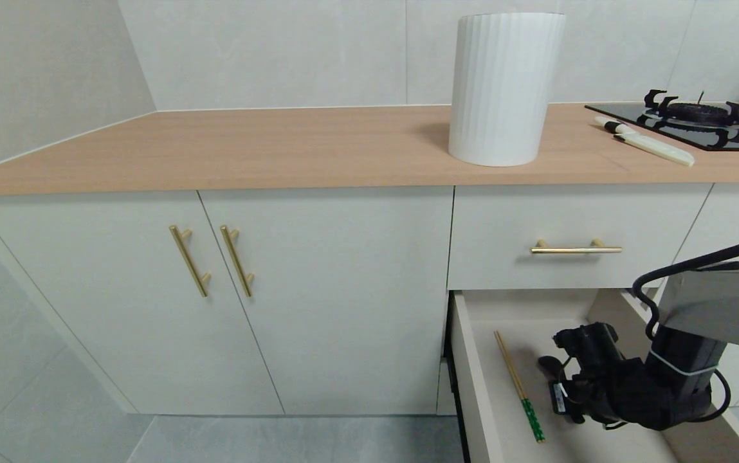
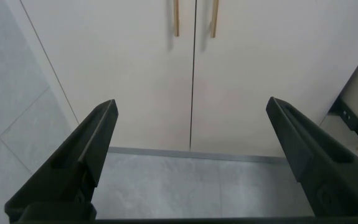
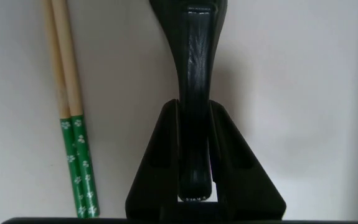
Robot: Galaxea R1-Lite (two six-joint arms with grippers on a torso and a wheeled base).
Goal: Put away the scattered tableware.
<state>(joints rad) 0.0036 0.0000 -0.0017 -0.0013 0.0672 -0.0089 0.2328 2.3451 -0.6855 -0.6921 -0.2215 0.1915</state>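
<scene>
My right gripper is down inside the open drawer, shut on the handle of a black spoon. The spoon's bowl points toward the back of the drawer, just above its floor. A pair of wooden chopsticks with green patterned ends lies on the drawer floor beside the spoon. My left gripper hangs open and holds nothing, low in front of the cabinet doors over the tiled floor.
On the wooden counter stand a tall white ribbed container and, to the right, a white knife beside the black gas hob. A shut drawer with a gold handle sits above the open one.
</scene>
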